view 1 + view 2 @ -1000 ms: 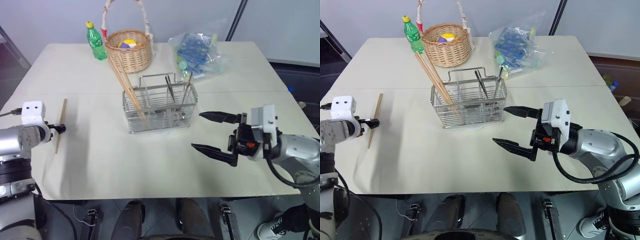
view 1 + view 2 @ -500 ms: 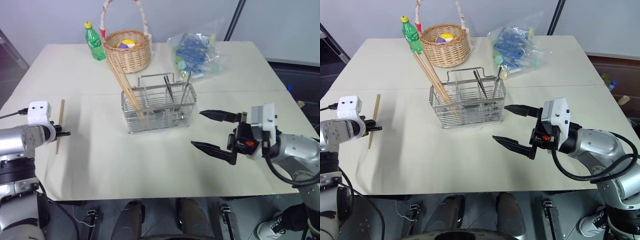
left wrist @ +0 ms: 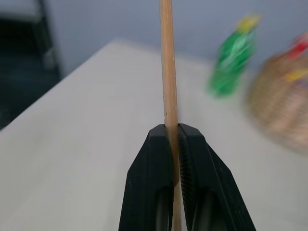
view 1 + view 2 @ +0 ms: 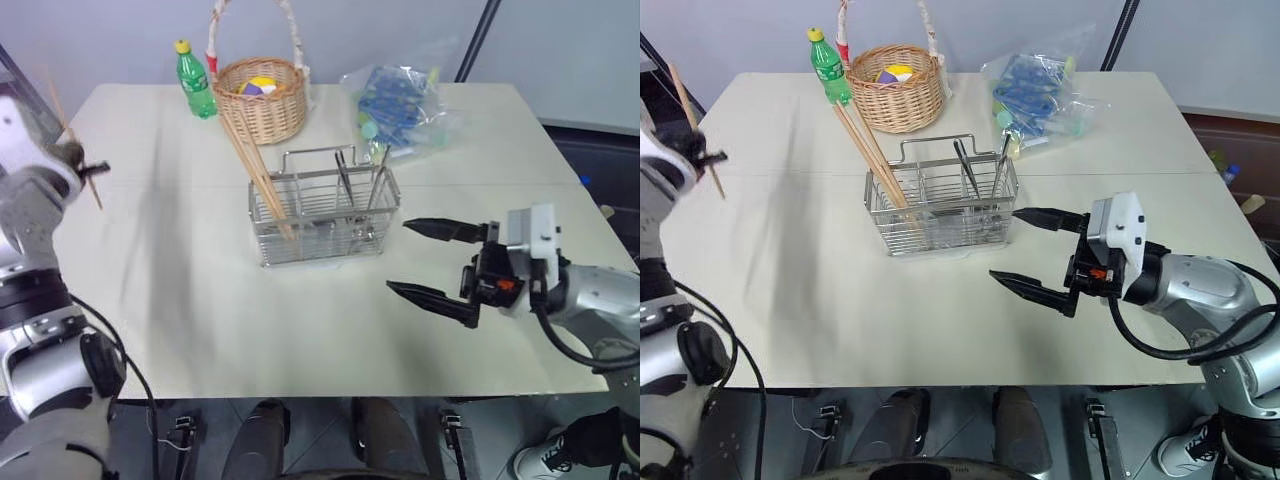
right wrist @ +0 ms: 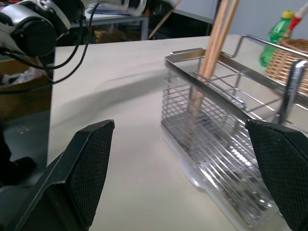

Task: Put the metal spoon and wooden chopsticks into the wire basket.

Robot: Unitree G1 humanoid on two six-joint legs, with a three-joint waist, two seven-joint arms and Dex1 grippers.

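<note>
My left gripper [image 3: 173, 128] is shut on one wooden chopstick [image 3: 166, 57], held upright and a little tilted in the air over the table's far left edge [image 4: 75, 140]. The wire basket [image 4: 325, 215] stands mid-table. Two more chopsticks [image 4: 250, 165] lean out of its left end. Slim metal spoon handles [image 4: 340, 175] stand in its right compartments, their bowls hidden. My right gripper [image 4: 397, 256] hovers level just right of the basket, open and empty, its fingers pointing at the basket's side [image 5: 216, 144].
At the back of the table stand a round wicker basket [image 4: 258, 100] with a tall hoop handle, a green bottle [image 4: 195, 85] and a clear bag of blue items [image 4: 400, 100]. The table's front edge [image 4: 300, 392] runs below both arms.
My left gripper shut on the chopstick that lay on the table at the left and lifted it up into the air, turning it near upright. The right gripper stayed put.
</note>
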